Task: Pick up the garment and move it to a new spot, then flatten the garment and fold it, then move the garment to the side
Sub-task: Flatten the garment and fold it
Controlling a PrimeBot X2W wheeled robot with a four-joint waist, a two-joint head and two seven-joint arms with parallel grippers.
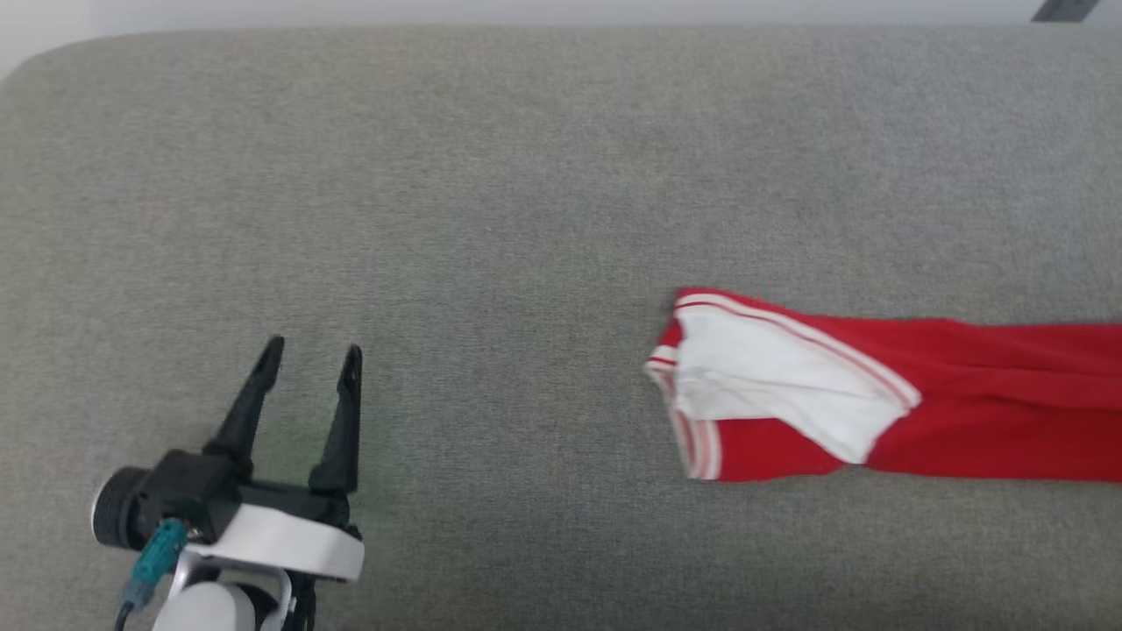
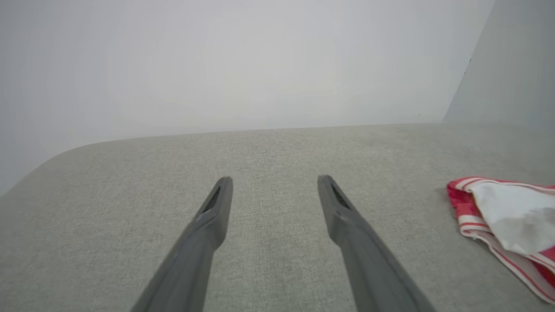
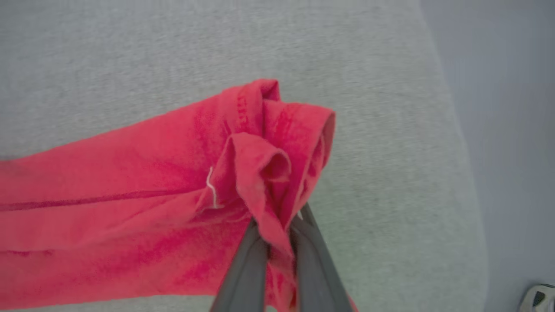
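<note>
grey woven upholstery (image 1: 526,175) spreads across the head view, with a pale strip of wall (image 1: 526,10) along the top. our left gripper (image 1: 313,349) hovers over it at the lower left, fingers spread wide and holding nothing. the garment (image 1: 964,403) lies well apart from it on the right, a long red strip running out past the right edge, with a white sleeve (image 1: 771,386) and striped trim (image 1: 701,447) folded over its left end.

from the left wrist we see those two fingers parted above bare fabric, the blank wall behind, and the sleeve end of the garment off to the right, untouched.

from the right wrist, our right gripper (image 3: 279,221) is clenched on a bunched red fold at the garment's other end, the cloth wadded between the fingers.

we judge this to be a fold of the garment. to do it well we should raise the pinched end gently, lay it over onto the sleeve end, and watch that the wad doesn't slide out; the free left gripper could take the sleeve end so the folds hold.

we can read no writing, brand or label; the faces that show are plain.
</note>
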